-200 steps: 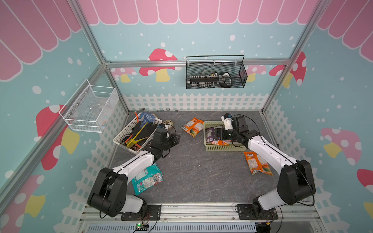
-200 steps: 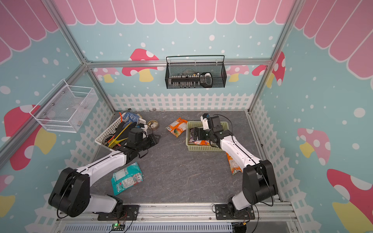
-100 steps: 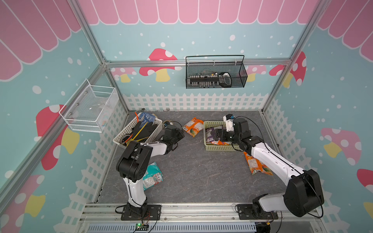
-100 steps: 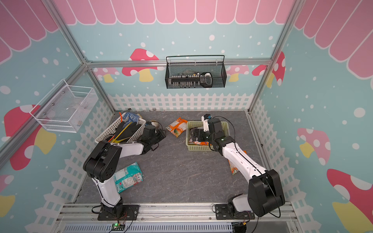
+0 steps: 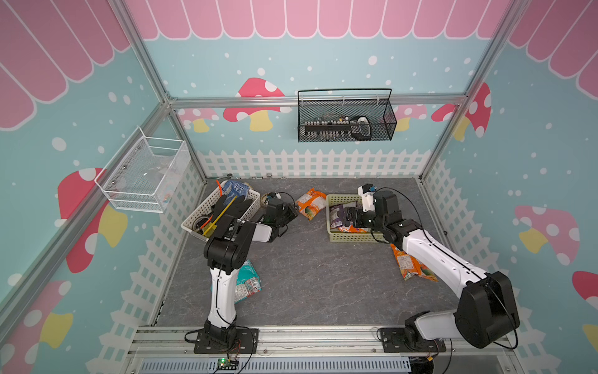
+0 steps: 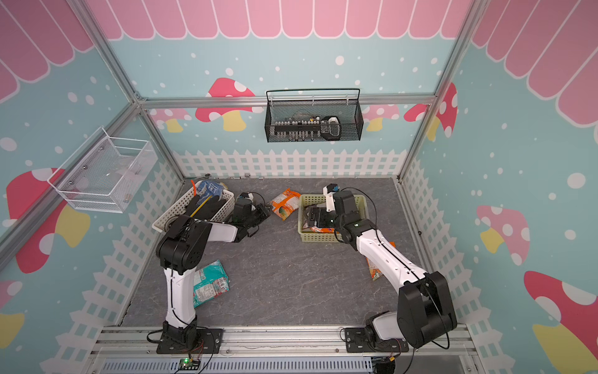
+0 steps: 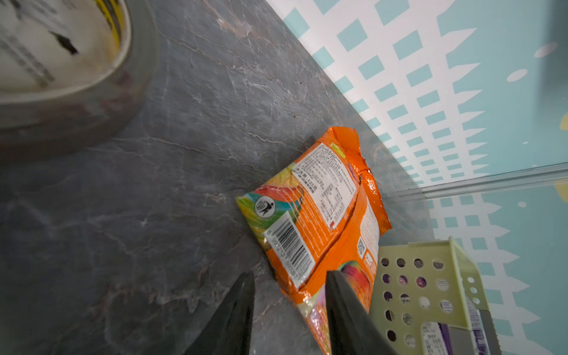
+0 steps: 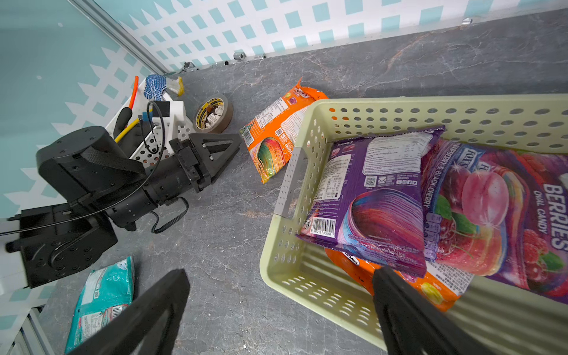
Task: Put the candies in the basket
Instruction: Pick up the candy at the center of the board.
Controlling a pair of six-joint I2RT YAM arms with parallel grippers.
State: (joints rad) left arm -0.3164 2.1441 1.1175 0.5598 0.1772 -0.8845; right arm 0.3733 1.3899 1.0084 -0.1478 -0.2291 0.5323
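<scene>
Orange candy bag [image 7: 310, 215], glossy, barcode up, lies beside the basket [image 7: 430, 270]; left gripper [image 7: 290, 273] and right gripper [image 8: 281, 270] both gape.

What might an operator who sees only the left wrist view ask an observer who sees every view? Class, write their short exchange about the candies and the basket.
Operator: How many bags are in the basket?
Observer: Three: two purple bags lying over an orange bag underneath.
Operator: Is the teal bag in yet?
Observer: No, it lies flat on the table, well away from the basket.
</scene>
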